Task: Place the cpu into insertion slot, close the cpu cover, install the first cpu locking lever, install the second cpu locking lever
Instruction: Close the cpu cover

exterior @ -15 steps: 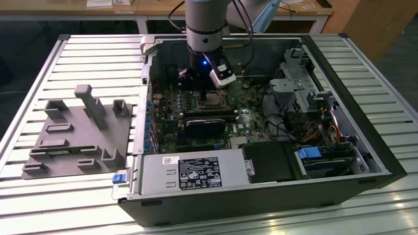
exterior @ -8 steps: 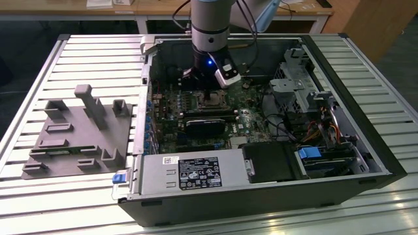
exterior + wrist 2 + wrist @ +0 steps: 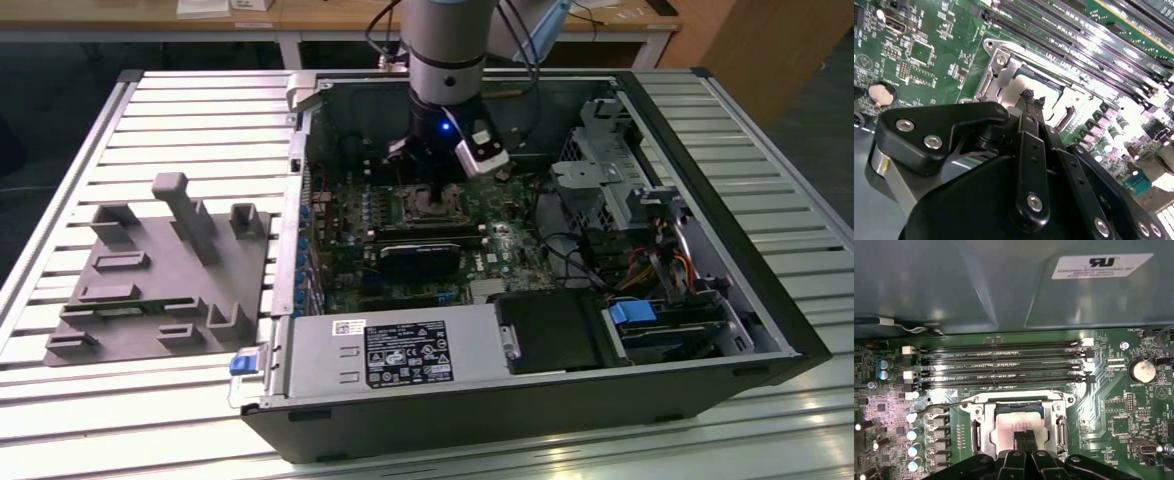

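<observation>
The cpu (image 3: 1006, 429) lies flat in the insertion slot (image 3: 430, 205), its dull silver top showing. My gripper (image 3: 1024, 435) is shut, with its two black fingers pressed together and nothing between them. The tips sit right over the chip's top (image 3: 1049, 92); I cannot tell if they touch it. The silvery cpu cover (image 3: 1060, 422) frames the chip on its sides, and whether it is fully down I cannot tell. A thin wire locking lever (image 3: 949, 405) sticks out sideways from the socket. In the exterior view the gripper (image 3: 424, 172) hangs inside the open case, just above the socket.
Long black memory slots (image 3: 1004, 365) run beside the socket, and a coin battery (image 3: 1143, 371) sits further off. The case holds a power supply (image 3: 387, 355) and a drive cage (image 3: 627, 190). A grey fixture block (image 3: 160, 270) lies on the slatted table at the exterior view's left.
</observation>
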You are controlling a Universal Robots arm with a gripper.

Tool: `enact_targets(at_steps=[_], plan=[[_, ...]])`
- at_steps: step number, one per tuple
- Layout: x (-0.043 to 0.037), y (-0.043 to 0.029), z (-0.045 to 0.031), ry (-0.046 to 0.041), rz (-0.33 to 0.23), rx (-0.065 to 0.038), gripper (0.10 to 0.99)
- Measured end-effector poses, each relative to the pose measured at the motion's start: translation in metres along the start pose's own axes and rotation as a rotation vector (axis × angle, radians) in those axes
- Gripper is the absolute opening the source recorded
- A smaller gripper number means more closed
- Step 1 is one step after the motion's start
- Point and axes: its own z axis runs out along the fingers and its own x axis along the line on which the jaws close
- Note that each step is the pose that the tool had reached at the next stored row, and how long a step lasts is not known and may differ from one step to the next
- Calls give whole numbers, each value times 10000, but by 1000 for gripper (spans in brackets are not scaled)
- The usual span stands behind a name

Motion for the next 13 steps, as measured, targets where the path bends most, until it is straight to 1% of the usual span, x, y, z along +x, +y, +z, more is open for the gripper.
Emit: enact_targets(at_steps=[3, 9, 11, 13], plan=[[-1, 3, -48, -1, 1, -3, 102], [-4, 9, -215, -1, 0, -2, 102], [-4, 11, -244, 0, 0, -2, 102], [-5, 11, -244, -2, 0, -5, 102]])
